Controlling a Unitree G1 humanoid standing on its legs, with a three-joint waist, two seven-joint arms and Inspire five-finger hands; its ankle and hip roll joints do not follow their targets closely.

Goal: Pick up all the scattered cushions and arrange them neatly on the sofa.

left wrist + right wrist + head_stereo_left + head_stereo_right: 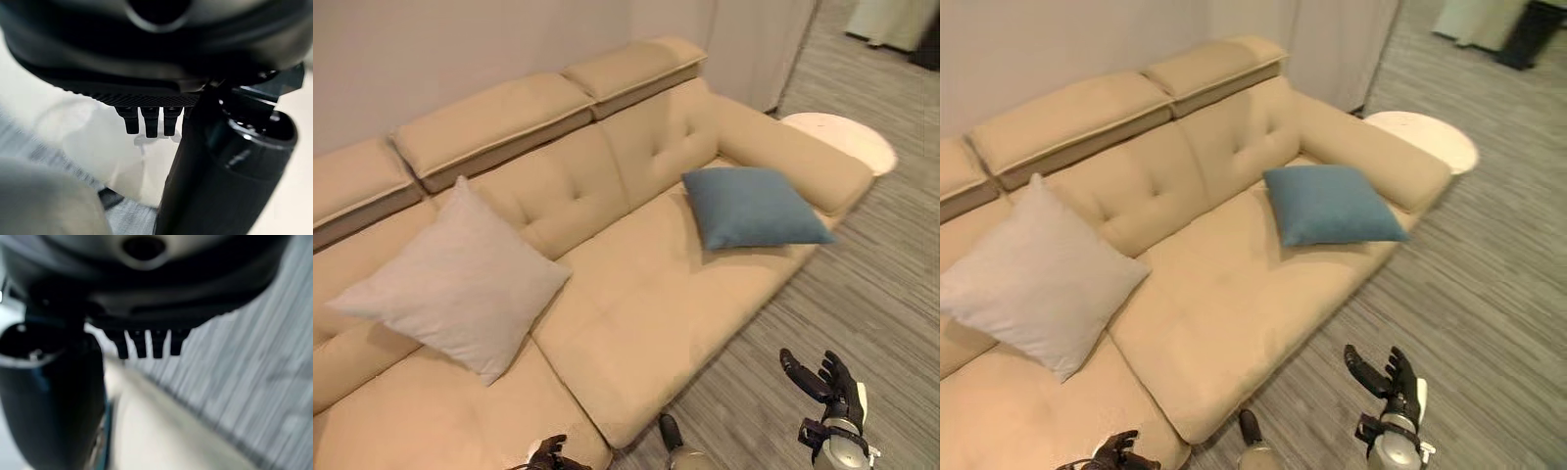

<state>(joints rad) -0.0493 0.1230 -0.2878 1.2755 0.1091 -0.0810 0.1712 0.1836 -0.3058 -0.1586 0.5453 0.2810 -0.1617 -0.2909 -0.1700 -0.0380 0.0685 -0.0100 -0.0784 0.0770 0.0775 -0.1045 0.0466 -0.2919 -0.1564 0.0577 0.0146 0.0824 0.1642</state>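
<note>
A beige sofa runs from the lower left to the upper right. A light grey cushion leans upright against its backrest at the left. A blue cushion lies flat on the seat by the right armrest. My right hand hangs over the floor in front of the sofa, fingers straight and spread, holding nothing. In its wrist view the right hand shows straight fingers too. My left hand is at the bottom edge by the sofa's front corner; in its wrist view the left hand holds nothing, fingers straight.
A round white side table stands beyond the right armrest. Grey striped flooring lies in front of the sofa. A pale curtain hangs behind the sofa's right end.
</note>
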